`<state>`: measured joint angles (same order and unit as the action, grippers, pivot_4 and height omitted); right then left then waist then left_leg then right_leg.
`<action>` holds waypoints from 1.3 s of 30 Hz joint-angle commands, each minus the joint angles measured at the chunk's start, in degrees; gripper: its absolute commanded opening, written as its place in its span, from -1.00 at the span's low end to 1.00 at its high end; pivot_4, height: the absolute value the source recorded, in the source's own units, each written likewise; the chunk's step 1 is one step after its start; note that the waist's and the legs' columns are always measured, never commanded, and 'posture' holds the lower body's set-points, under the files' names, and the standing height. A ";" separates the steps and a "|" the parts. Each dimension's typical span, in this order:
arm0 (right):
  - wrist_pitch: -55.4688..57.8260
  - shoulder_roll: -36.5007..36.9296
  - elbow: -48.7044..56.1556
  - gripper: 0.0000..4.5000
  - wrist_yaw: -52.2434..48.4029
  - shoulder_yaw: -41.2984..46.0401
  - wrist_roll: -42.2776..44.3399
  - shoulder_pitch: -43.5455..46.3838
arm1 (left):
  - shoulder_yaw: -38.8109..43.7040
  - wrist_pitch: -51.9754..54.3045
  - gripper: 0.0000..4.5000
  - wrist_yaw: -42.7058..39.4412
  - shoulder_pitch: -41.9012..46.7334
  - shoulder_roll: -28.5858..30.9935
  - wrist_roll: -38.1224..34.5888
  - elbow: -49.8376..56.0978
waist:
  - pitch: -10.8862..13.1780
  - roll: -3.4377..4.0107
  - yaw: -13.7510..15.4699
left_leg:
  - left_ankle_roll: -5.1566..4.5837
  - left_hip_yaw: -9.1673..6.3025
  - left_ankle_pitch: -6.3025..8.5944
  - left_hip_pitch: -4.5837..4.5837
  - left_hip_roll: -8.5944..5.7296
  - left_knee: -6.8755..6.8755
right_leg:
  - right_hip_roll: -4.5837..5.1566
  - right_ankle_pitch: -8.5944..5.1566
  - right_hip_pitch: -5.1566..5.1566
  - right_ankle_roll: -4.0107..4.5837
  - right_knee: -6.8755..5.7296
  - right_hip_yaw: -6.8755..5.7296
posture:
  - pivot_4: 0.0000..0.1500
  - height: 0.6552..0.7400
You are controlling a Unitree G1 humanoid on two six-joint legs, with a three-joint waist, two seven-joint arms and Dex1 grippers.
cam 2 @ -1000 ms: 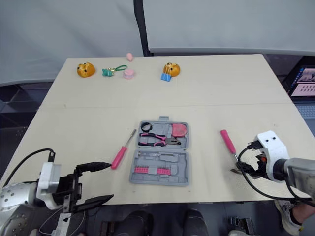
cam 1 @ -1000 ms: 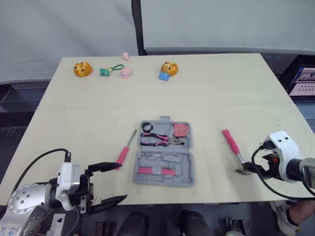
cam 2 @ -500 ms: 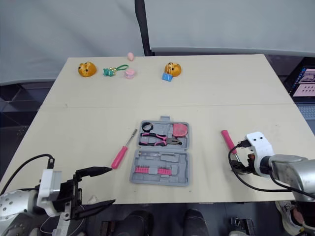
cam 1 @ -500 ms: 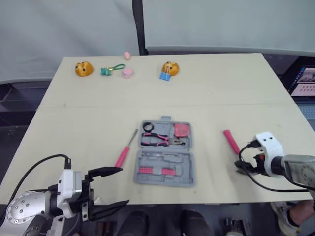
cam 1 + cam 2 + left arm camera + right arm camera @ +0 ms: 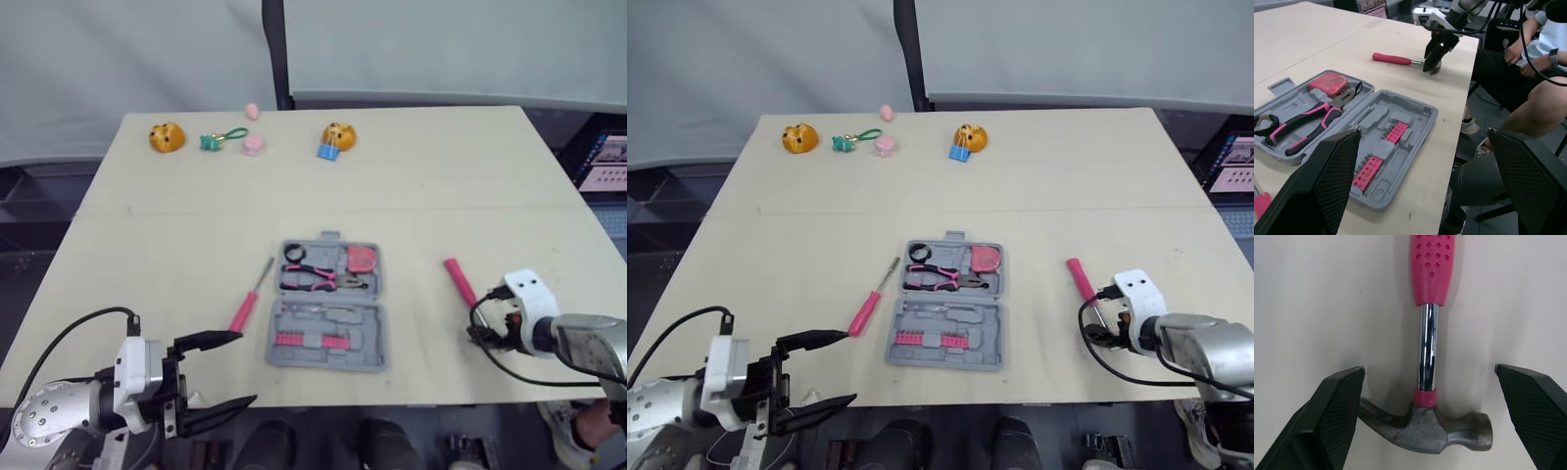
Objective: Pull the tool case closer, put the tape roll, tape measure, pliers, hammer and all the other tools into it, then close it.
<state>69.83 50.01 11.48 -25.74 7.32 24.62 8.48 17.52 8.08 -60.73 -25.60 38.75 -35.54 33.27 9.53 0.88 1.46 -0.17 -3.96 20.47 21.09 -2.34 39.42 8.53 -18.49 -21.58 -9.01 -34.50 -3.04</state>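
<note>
Over the hammer (image 5: 1426, 352), right claw (image 5: 1428, 368) lower, open

White wrist housings (image 5: 524, 292), black cables (image 5: 98, 313), silver forearms (image 5: 588, 338)

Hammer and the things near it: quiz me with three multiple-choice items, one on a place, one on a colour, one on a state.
1. Relative to the case, the hammer lies
A. inside it
B. to its right, on the table
C. to its left

2. The screwdriver has a handle that is
A. pink
B. blue
C. yellow

3. The right gripper is
A. shut on the hammer
B. open, straddling the hammer
C. shut on nothing

B: the hammer rests on bare table right of the open case.
A: its grip, left of the case, is pink.
B: the right wrist view shows it spread wide of the shaft.
</note>
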 commanded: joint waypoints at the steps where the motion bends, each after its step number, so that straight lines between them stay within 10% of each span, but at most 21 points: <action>1: 0.81 -0.73 0.56 1.00 0.66 1.97 -0.67 -0.88 | 0.15 -0.42 0.97 0.23 -0.17 0.30 -0.05 1.82 | 0.00 0.00 -0.02 | 0.00 0.00 0.00 0.00 0.00 0.00 | 0.00 0.00 0.00 0.00 0.00 0.00 | 1.00 0.34; 36: -1.21 -4.13 2.65 1.00 -0.34 9.04 -2.92 -4.80 | -1.73 -1.89 0.97 -1.01 1.24 -0.28 1.08 -1.03 | 0.02 0.04 -0.10 | 0.00 0.01 0.00 -0.02 0.01 -0.11 | -0.02 0.00 0.00 0.00 0.07 0.01 | 1.00 0.34; 39: -1.31 -3.70 2.88 0.60 -0.86 8.78 -2.82 -5.29 | -1.97 -2.01 1.00 -0.88 1.26 -0.32 1.12 -1.12 | 0.02 0.04 -0.10 | 0.01 0.01 0.00 -0.02 0.01 -0.11 | -0.01 0.00 0.00 0.00 0.07 0.01 | 1.00 0.34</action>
<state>69.01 44.96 13.36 -25.74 15.96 22.15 3.47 15.49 6.99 -61.50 -24.12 38.73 -34.50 31.28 9.55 0.92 1.36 -0.16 -3.95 20.47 21.07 -2.33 39.30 8.51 -18.49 -21.59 -9.01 -34.43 -3.03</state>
